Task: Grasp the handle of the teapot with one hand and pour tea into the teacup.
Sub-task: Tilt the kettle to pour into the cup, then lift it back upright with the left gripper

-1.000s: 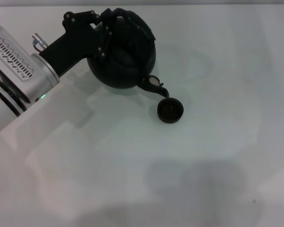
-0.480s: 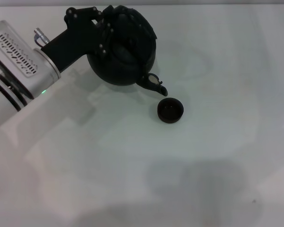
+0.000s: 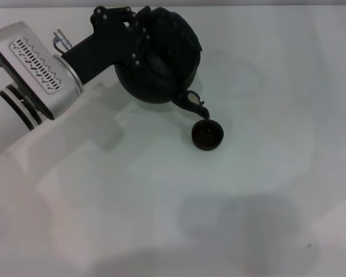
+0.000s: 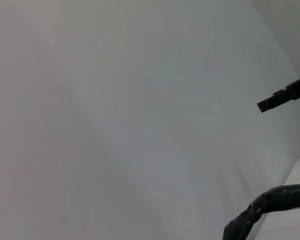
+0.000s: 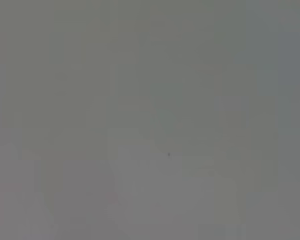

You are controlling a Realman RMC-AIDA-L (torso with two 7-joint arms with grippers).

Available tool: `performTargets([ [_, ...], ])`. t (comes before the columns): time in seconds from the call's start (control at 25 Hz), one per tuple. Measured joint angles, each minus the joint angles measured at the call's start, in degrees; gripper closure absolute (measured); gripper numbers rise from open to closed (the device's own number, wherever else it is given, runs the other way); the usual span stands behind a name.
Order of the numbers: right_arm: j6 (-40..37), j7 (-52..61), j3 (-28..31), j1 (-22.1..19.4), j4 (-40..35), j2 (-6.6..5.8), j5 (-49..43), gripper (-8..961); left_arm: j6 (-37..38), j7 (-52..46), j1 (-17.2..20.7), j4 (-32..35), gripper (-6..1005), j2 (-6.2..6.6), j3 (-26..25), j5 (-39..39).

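The teacup (image 3: 207,135) is sitting upright on the white table (image 3: 265,190), its round mouth facing up; its interior is reading uniformly dark, so whether any tea is in it cannot be told. The teapot (image 3: 161,57) is hanging tilted above the far left part of the table, its short pointed spout (image 3: 197,108) angling down with the tip just over the teacup's far rim. No stream of liquid is showing between spout and cup. The teapot is appearing as a large, round-bellied, matte black vessel, far wider than the low, handleless, brown-black teacup.

The left gripper (image 3: 139,36) is reaching in from the left on a silver forearm, its black fingers closing around the handle (image 3: 174,24) at the top of the pot and bearing its weight. In the left wrist view, a rough-textured dark arc of the handle (image 4: 270,205) is crossing one corner. The right wrist view is showing only plain grey surface, and the right gripper is appearing in no view. No legible writing or brand is showing on pot, cup or arm.
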Motion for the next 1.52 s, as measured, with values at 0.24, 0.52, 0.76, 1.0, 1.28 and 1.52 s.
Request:
performTargets([
  [0.24,0.00,0.00,0.00,-0.01,-0.07,0.00,0.04,112,0.01,0.15,-0.10,0.36,899,0.02,0.01,1.53],
  [0.52,-0.03,0.00,0.00,0.04,0.00,0.07,0.13,112,0.00,2.27,-0.03,0.26,899,0.02,0.01,1.59],
  [0.76,-0.26,0.00,0.00,0.07,0.18,0.10,0.18,112,-0.04,3.13,-0.05,0.07,900,0.02,0.01,1.59],
  [1.0,-0.35,0.00,0.00,0.15,0.22,0.10,0.17,112,-0.08,3.15,-0.09,0.23,899,0.02,0.58,1.72],
  [1.28,-0.39,0.00,0.00,0.15,0.22,0.09,0.14,112,-0.08,3.15,-0.12,0.35,900,0.02,1.26,1.76],
  [1.52,-0.31,0.00,-0.01,0.15,0.22,0.10,0.14,112,-0.08,3.15,-0.28,0.47,900,0.02,1.25,1.73],
])
